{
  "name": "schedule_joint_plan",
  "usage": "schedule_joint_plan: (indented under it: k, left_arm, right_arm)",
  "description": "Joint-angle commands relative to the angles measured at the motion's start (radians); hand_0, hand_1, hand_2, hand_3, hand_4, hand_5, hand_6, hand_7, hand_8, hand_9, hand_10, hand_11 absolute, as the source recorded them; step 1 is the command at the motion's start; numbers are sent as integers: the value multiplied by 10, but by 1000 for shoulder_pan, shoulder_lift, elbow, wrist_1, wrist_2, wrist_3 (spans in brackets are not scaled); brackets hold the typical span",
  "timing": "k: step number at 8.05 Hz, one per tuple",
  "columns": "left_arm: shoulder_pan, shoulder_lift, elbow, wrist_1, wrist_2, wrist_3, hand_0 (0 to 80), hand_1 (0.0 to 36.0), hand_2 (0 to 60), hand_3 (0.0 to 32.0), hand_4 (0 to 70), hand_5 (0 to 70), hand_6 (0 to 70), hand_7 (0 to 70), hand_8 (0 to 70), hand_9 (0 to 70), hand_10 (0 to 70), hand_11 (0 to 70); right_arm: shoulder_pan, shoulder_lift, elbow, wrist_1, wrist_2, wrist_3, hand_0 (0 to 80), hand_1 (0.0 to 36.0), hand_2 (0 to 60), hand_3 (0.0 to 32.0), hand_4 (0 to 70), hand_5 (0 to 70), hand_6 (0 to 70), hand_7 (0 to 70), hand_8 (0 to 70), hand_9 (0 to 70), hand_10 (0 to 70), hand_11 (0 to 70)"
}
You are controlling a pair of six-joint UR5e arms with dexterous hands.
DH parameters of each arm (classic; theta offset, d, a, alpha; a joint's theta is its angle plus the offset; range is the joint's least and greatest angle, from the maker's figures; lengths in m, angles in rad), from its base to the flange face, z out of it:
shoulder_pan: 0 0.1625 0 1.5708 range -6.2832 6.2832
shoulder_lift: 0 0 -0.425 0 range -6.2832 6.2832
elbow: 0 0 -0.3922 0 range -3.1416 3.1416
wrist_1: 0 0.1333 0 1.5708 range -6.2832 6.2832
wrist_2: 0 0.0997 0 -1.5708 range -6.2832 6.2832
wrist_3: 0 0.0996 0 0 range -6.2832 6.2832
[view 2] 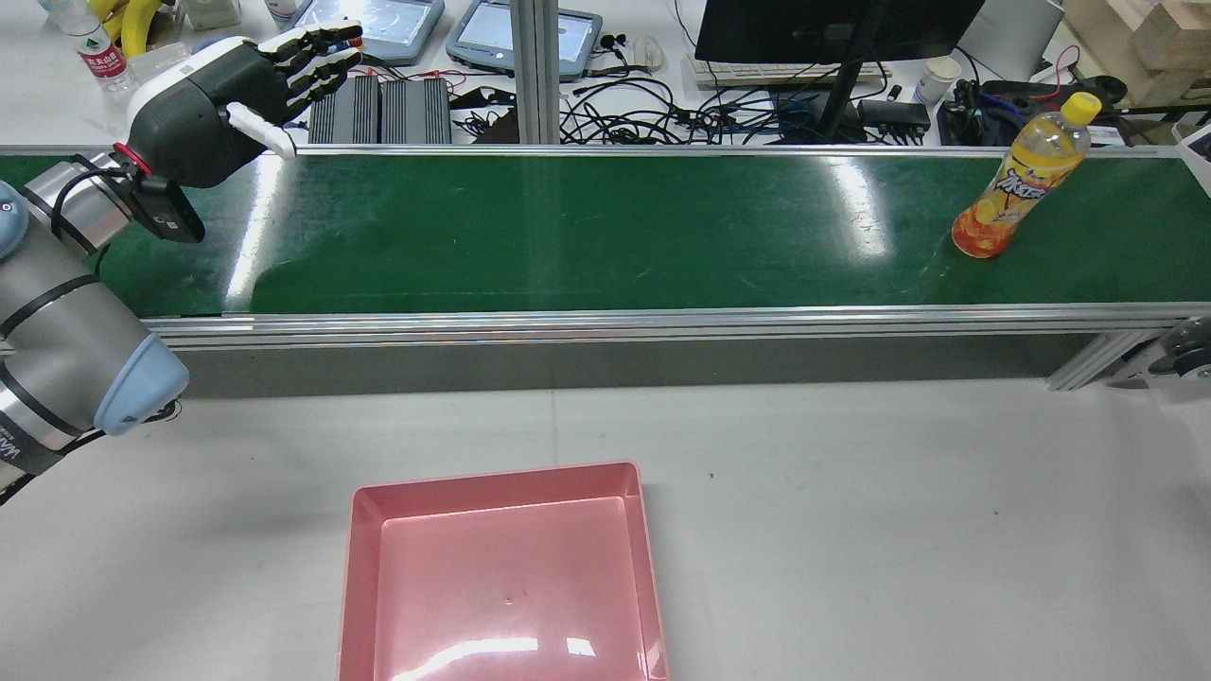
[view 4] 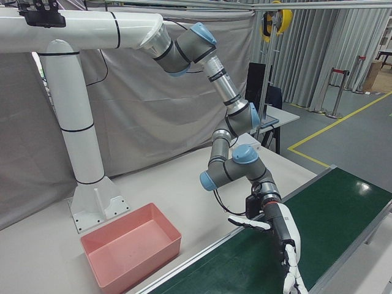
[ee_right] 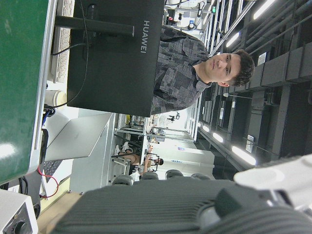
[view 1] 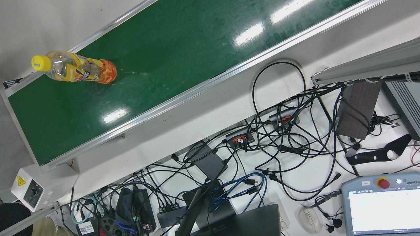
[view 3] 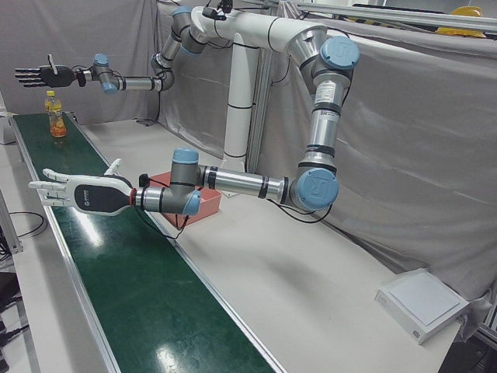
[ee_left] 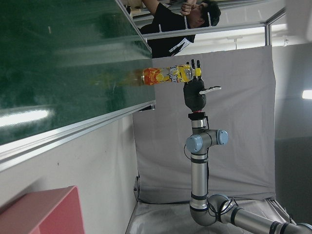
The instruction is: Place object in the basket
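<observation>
An orange-drink bottle (view 2: pixel 1017 184) with a yellow cap stands upright near the right end of the green belt (view 2: pixel 605 227), also seen as the bottle (view 1: pixel 78 70) from above. My left hand (view 2: pixel 255 80) hovers open over the belt's left end, fingers stretched across it, holding nothing; the left hand (view 3: pixel 78 193) is far from the bottle (view 3: pixel 55 115). My right hand (view 3: pixel 43 75) is open, raised just above and beyond the bottle, apart from it; the left hand view shows the right hand (ee_left: pixel 195 90) behind the bottle (ee_left: pixel 168 74). The pink basket (view 2: pixel 501 577) lies empty on the white table.
Behind the belt, a desk carries a monitor (view 2: pixel 833 28), teach pendants (view 2: pixel 525 33), power bricks and tangled cables (view 1: pixel 279 131). A person (ee_right: pixel 190 63) is behind the monitor. An aluminium post (view 2: pixel 535 66) stands at the belt's far rail. The robot pedestal (view 4: pixel 92 196) is behind the basket (view 4: pixel 131 251).
</observation>
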Motion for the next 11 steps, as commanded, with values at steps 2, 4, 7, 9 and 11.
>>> schedule_joint_plan:
  k: [2,4,7,9,11]
  left_arm:
    - [2,-1,0,-1,1,0,589,25,0,12,120,172,7,11,65,87,20,42]
    - [-3,-3,-6,-1,3,-2,590,23,0,12,122,171,6,12,66,87,18,39]
    - [-3,-4,-6,0,3,-2,591,23,0,12,122,171,5,11,66,87,20,42]
    - [-3,-4,-6,0,3,-9,591,22,0,14,122,172,4,10,64,85,19,41]
    - [-1,-4,-7,0,3,-8,592,22,0,10,125,171,7,12,68,90,15,35]
  right_arm:
    - [0,0,0,0,0,0,0,0,0,0,0,0,0,0,0,0,0,0]
    - [0,0,1,0,0,0,0,0,0,0,0,0,0,0,0,0,0,0]
    - [0,0,1,0,0,0,0,0,0,0,0,0,0,0,0,0,0,0]
    - [0,0,1,0,0,0,0,0,0,0,0,0,0,0,0,0,0,0]
    - [0,0,1,0,0,0,0,0,0,0,0,0,0,0,0,0,0,0]
